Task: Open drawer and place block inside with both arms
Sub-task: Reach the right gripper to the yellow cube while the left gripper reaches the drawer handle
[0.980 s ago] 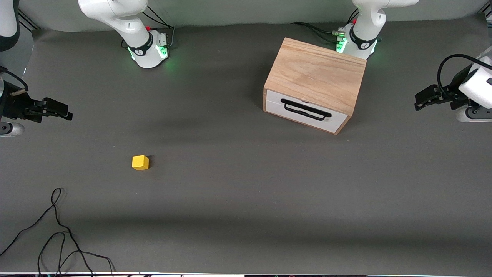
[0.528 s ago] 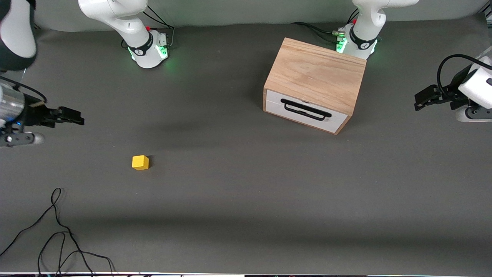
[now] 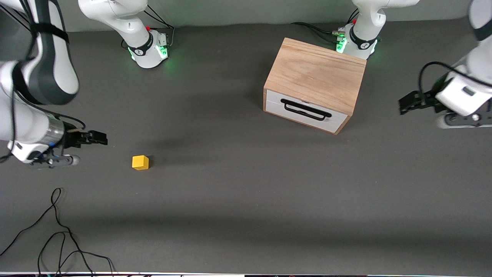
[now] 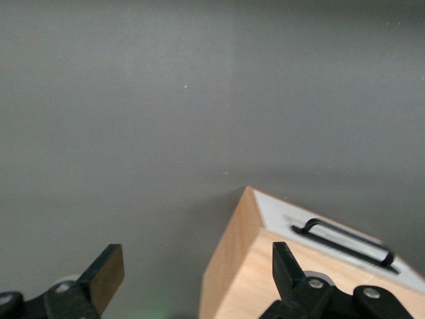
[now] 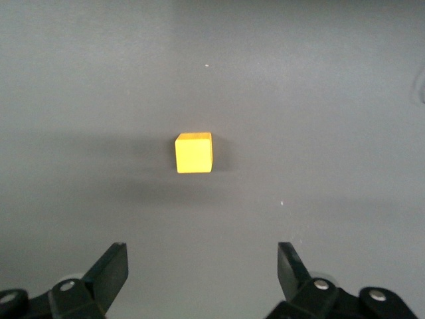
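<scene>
The drawer [image 3: 305, 111] of the light wooden box [image 3: 317, 73] is shut; its white front and black bar handle [image 3: 305, 109] face the front camera. The box also shows in the left wrist view [image 4: 279, 279]. The yellow block [image 3: 140, 162] sits on the grey mat toward the right arm's end, and shows in the right wrist view [image 5: 194, 152]. My right gripper [image 3: 98, 138] is open and empty, still high above the mat. My left gripper [image 3: 407, 104] is open and empty, beside the box at the left arm's end.
A loose black cable [image 3: 57, 231] lies on the mat near the front camera at the right arm's end. The arm bases [image 3: 148, 48] glow green at the table's back edge. The grey mat [image 3: 246, 192] is bare between block and box.
My right gripper has moved toward the block and nearer the front camera. My left gripper has shifted toward the box. Block and drawer have not moved.
</scene>
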`<action>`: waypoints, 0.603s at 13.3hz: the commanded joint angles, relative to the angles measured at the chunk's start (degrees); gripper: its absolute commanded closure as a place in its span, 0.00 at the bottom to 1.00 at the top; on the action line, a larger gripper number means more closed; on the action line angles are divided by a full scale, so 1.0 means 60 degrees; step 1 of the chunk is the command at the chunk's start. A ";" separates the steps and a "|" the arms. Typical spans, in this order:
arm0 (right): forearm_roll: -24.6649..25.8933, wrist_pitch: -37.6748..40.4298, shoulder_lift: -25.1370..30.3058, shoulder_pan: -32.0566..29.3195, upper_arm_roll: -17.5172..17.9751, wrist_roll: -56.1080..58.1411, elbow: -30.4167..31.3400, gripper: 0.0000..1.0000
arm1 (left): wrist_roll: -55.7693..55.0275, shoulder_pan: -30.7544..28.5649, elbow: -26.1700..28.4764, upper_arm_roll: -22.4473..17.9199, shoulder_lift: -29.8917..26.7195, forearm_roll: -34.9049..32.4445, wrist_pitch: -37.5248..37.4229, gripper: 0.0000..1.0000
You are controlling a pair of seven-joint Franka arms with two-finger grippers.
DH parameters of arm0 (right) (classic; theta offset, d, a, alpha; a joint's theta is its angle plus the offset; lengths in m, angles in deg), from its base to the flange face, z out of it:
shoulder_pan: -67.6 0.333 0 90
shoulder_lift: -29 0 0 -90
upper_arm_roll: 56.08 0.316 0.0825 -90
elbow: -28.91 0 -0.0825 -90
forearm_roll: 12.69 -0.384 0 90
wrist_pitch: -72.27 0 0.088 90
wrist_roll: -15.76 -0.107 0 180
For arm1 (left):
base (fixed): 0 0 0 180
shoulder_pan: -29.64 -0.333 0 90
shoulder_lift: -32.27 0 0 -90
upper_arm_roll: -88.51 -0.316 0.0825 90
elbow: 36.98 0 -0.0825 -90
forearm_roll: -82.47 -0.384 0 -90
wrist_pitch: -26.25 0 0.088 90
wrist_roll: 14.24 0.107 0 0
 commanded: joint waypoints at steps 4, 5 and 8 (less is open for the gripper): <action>0.0007 -0.2792 -0.0840 0.0044 -0.0030 0.0154 0.1296 0.00 | -0.5258 0.1900 -0.0202 0.0441 0.0491 -0.0026 0.0342 0.00; 0.0007 -0.3248 -0.1031 0.0044 -0.0030 0.0154 0.1428 0.00 | -0.6254 0.2325 -0.0203 0.0441 0.0579 -0.0026 0.0502 0.00; -0.0152 -0.4333 -0.1646 0.0102 -0.0015 0.0110 0.1634 0.00 | -0.9272 0.3322 -0.0363 0.0456 0.0915 0.0018 0.0840 0.00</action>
